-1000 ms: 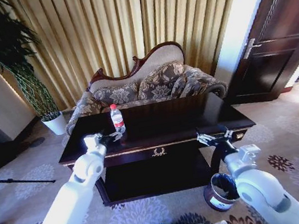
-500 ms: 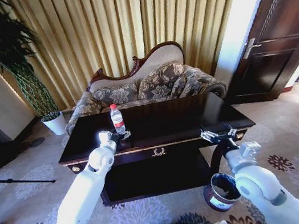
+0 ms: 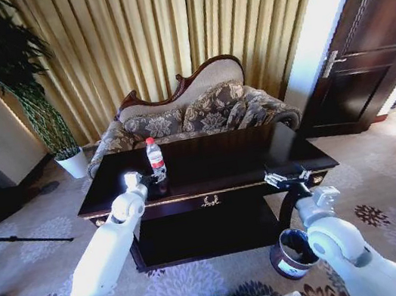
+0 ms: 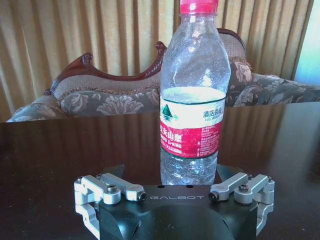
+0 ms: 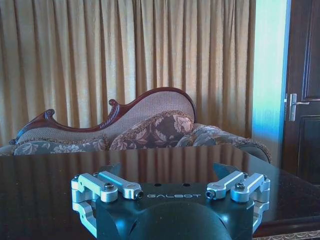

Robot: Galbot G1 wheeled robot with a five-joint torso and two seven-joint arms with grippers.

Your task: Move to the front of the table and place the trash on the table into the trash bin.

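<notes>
The bottle (image 4: 192,100) stands upright between the wide-open left gripper (image 4: 170,172) jaws.

The word "GALBOT" is printed in pale capitals on the black body of the left claw (image 4: 170,172), just behind its linkages. The same "GALBOT" mark stands on the black body of the right claw (image 5: 167,167). The bottle (image 4: 192,95) carries a red and white label with a green triangular emblem and Chinese characters: large white ones on the red band, smaller dark ones on the white band. The small print below them is too fine to read.
</notes>
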